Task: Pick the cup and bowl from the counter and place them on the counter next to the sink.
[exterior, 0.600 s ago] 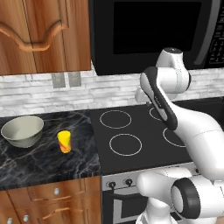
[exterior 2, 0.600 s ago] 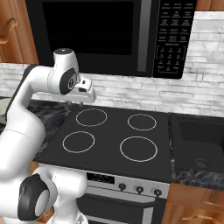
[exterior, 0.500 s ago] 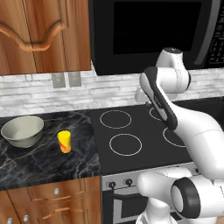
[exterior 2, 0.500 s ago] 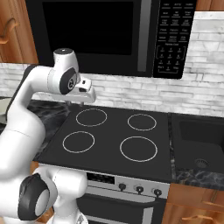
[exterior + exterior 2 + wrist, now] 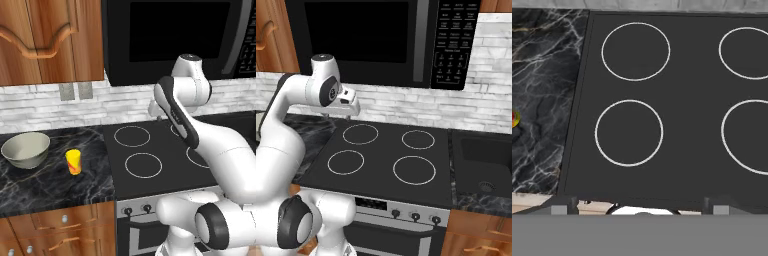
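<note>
The small yellow cup (image 5: 73, 162) stands on the black marble counter (image 5: 55, 187) left of the stove, and a sliver of the cup (image 5: 514, 119) shows at the hand view's left edge. Just left of it sits the wide grey-beige bowl (image 5: 26, 149), upright. My gripper (image 5: 338, 115) hangs high over the front left of the stovetop, well to the right of both. In the hand view the gripper (image 5: 639, 208) is open, its fingertips (image 5: 559, 208) far apart with nothing between them. The black sink (image 5: 481, 160) lies right of the stove.
The black glass stovetop (image 5: 383, 155) with four white rings lies between the cup's counter and the sink. A microwave (image 5: 381, 40) hangs over it, behind my arm. Wooden wall cabinets (image 5: 50, 40) hang above the bowl. A narrow marble strip (image 5: 478, 204) fronts the sink.
</note>
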### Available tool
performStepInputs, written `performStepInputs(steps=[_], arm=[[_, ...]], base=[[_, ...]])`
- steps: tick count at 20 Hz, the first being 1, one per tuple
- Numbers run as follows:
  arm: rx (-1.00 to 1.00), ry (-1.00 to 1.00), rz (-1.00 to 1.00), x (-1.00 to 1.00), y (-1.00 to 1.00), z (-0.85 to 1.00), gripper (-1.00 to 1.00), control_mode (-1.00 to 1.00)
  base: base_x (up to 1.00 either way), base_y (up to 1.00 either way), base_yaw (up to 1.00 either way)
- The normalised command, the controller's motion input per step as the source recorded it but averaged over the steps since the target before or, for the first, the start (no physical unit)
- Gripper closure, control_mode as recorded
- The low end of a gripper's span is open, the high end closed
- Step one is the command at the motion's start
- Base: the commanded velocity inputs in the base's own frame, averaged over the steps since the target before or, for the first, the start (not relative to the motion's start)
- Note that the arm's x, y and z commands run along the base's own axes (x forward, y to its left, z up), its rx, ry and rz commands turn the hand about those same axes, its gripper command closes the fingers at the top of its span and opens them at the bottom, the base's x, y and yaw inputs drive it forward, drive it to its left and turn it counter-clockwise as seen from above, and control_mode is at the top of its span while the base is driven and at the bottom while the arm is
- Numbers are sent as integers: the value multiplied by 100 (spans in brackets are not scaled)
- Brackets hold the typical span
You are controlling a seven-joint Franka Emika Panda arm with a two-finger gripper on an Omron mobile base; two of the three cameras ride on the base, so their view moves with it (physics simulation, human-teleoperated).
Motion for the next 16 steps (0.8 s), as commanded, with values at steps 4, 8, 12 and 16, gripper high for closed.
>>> performStepInputs(steps=[4,8,12,16], arm=[[5,-2,0,-20,33,-5,-100,-100],[14,-2,0,-20,15,-9,-100,-100],[22,4,0,5,3,-27,-100,-100],[20,5,0,8,0,-14,-100,-100]], base=[[0,0,0],[0,0,0],[0,0,0],[0,0,0]])
